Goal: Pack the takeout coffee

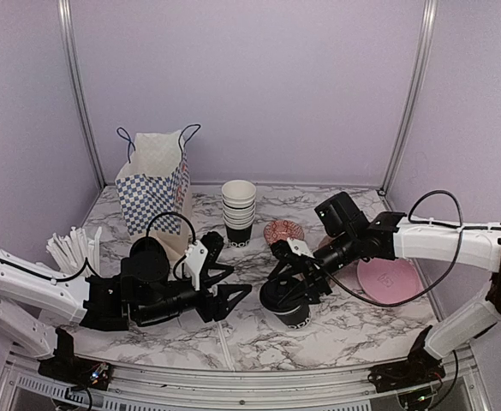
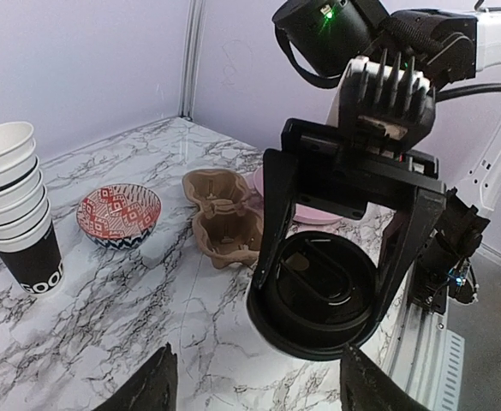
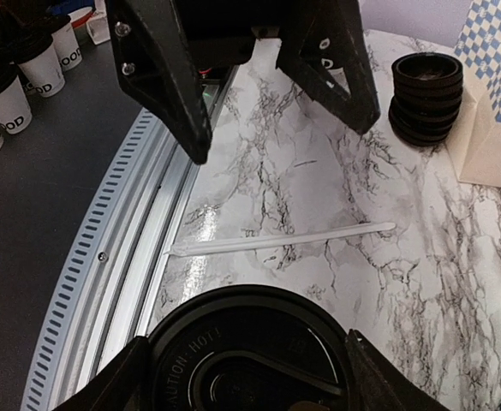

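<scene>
The takeout coffee (image 1: 288, 310), a small black cup with a black lid, is gripped from both sides by my right gripper (image 1: 286, 289) just right of the table's middle. In the right wrist view its lid (image 3: 248, 364) fills the space between both fingers (image 3: 123, 381). The left wrist view shows the cup (image 2: 319, 295) tilted toward the camera, clamped between the right gripper's black fingers (image 2: 276, 214). My left gripper (image 1: 231, 272) stands just left of the cup, open, its fingertips (image 2: 154, 387) wide apart with nothing between them.
A blue-checked paper bag (image 1: 156, 184) stands open at the back left, with a stack of black lids (image 1: 147, 253) in front of it. Also here: stacked cups (image 1: 238, 212), a patterned bowl (image 1: 283, 231), a pink plate (image 1: 389, 279), a pulp cup carrier (image 2: 224, 218), white stirrers (image 1: 74, 248), one loose stirrer (image 3: 284, 241).
</scene>
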Motion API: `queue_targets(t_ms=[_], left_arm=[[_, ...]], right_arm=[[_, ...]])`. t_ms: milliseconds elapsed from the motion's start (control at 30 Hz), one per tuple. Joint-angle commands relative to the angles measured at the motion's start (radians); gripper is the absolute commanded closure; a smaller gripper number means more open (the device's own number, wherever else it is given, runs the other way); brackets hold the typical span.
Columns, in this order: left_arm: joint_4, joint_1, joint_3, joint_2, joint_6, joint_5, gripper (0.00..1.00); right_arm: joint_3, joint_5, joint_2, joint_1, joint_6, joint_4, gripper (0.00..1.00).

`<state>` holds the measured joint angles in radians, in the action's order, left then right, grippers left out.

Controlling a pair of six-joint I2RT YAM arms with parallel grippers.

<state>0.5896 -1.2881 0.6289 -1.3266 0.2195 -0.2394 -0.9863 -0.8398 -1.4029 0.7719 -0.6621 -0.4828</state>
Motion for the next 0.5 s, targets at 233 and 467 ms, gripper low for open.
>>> queue_targets(t_ms=[233, 467], left_arm=[[-0.056, -0.003, -0.011, 0.017, -0.015, -0.007, 0.31], [-0.067, -0.004, 0.012, -0.039, -0.03, 0.03, 0.3]], right_arm=[[0.063, -0.059, -0.081, -0.013, 0.107, 0.273, 0.37], [0.068, -0.018, -0.063, -0.024, 0.013, 0.145, 0.18]])
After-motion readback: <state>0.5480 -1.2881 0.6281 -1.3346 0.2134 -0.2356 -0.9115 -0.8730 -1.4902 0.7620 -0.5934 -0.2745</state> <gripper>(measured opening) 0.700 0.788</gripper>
